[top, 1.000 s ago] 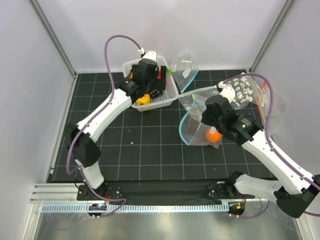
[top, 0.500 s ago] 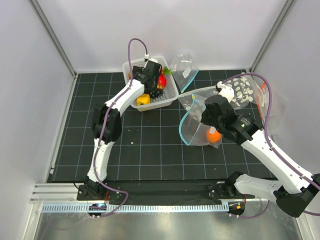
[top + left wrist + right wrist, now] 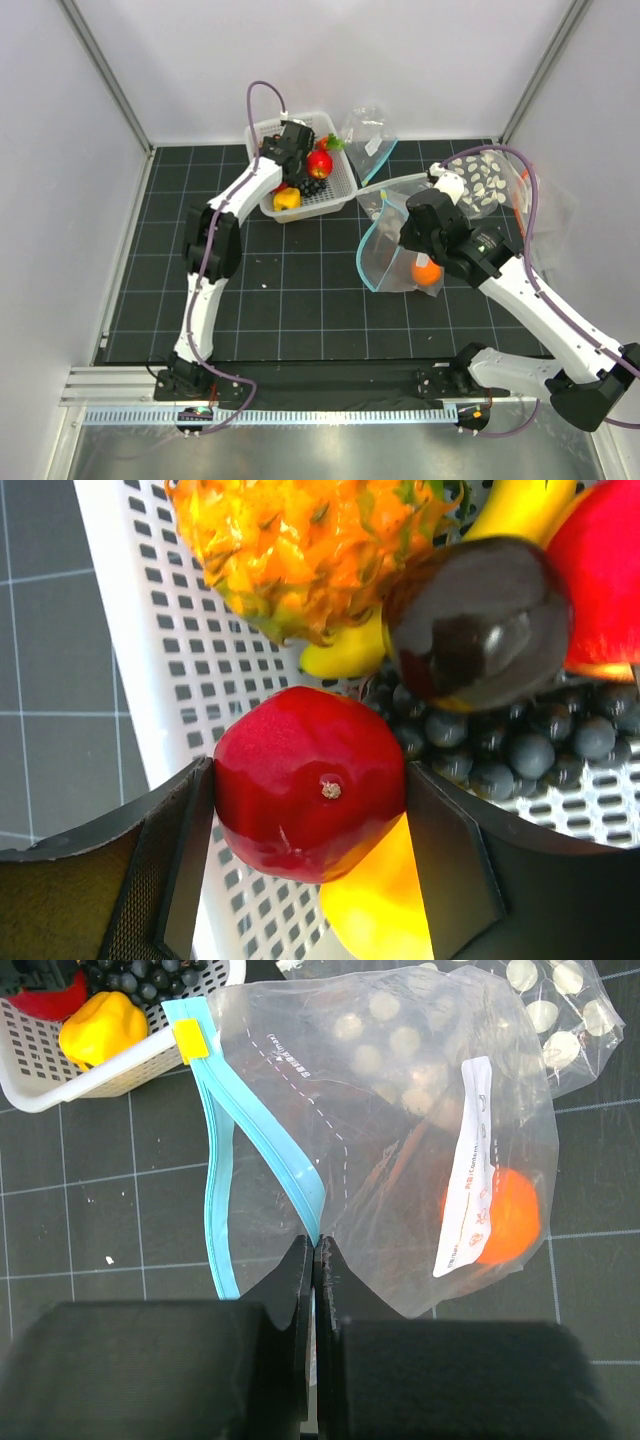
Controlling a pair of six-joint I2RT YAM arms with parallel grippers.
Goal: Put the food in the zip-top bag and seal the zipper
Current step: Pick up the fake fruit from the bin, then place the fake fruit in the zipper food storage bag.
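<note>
Food is lying in two places: an orange inside the zip-top bag right of worktop centre, the rest in a white basket at the far edge. Left gripper is straddling a red apple, fingers apparently touching both sides. Pineapple, grapes and yellow pepper are crowding it. Right gripper, fully closed, is pinching the zipper.

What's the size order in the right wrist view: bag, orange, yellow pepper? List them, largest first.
1. bag
2. orange and yellow pepper look alike; a label partly hides the orange, so I won't rank them.
</note>
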